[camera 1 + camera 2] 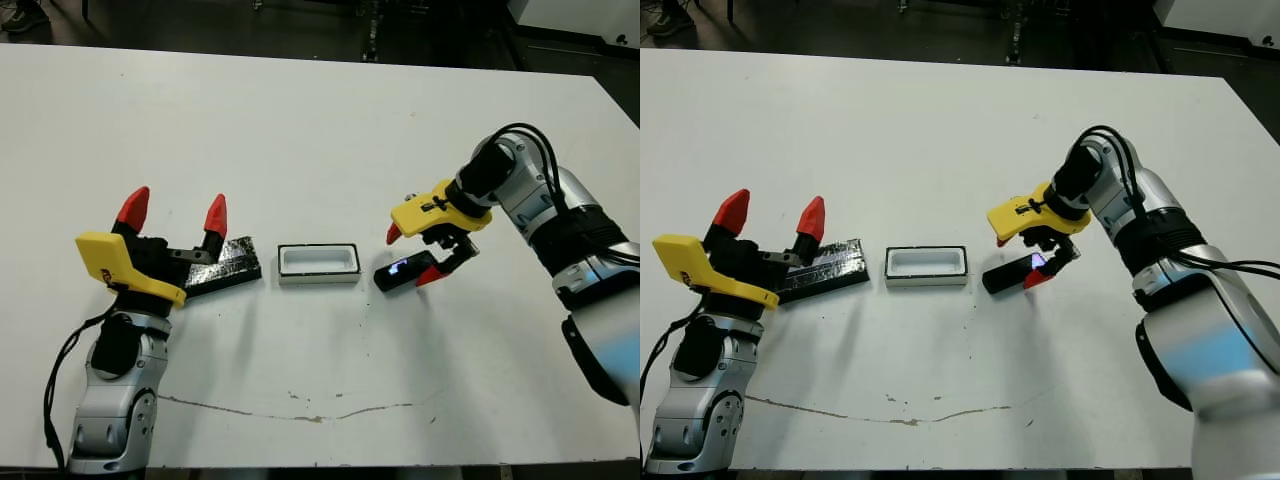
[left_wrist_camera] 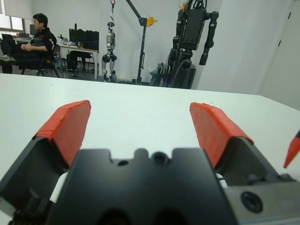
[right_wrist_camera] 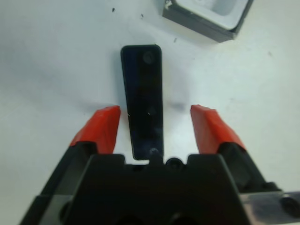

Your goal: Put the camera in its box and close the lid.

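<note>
Camera (image 3: 142,101) flat on table (image 1: 320,130), right of box (image 1: 319,264).
Left to right: left gripper (image 1: 174,212) spread wide beside speckled lid (image 1: 222,266); white-walled box; glossy black slab between parted, untouching fingers of right gripper (image 3: 155,123).

No readable text

Red marks on the left gripper's yellow cover (image 1: 112,268) are too small to make out.

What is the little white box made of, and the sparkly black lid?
The box looks like matte white foam or plastic with thick walls and a dark outer edge. The lid seems to be glossy black card or plastic, judging by its silver speckles. Neither is certain.
</note>
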You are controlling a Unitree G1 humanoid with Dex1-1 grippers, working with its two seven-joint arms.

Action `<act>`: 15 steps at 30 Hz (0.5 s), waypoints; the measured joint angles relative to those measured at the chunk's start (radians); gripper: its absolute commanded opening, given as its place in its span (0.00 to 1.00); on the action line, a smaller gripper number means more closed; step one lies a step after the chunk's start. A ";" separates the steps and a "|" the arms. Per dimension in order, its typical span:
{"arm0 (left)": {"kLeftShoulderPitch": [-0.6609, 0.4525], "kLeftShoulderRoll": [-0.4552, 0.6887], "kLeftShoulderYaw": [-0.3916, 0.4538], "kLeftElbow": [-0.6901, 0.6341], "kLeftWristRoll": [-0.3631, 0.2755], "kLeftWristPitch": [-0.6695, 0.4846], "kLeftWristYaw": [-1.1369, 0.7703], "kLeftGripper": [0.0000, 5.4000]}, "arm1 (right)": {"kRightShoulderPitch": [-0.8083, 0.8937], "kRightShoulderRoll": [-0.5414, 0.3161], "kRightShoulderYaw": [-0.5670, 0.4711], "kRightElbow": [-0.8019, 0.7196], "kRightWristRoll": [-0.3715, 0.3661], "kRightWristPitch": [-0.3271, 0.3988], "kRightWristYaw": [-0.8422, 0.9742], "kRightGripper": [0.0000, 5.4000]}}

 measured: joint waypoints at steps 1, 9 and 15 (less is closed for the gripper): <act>-0.001 0.001 0.003 0.002 -0.003 -0.003 -0.004 1.00 | 0.004 0.002 0.000 0.002 0.000 0.000 0.006 0.61; -0.004 0.002 0.012 0.013 -0.002 -0.013 -0.009 1.00 | 0.019 0.003 -0.014 -0.014 0.013 0.021 0.008 0.37; -0.004 0.002 0.012 0.013 -0.004 -0.013 -0.009 1.00 | 0.028 0.003 -0.017 -0.035 0.019 0.053 0.016 0.31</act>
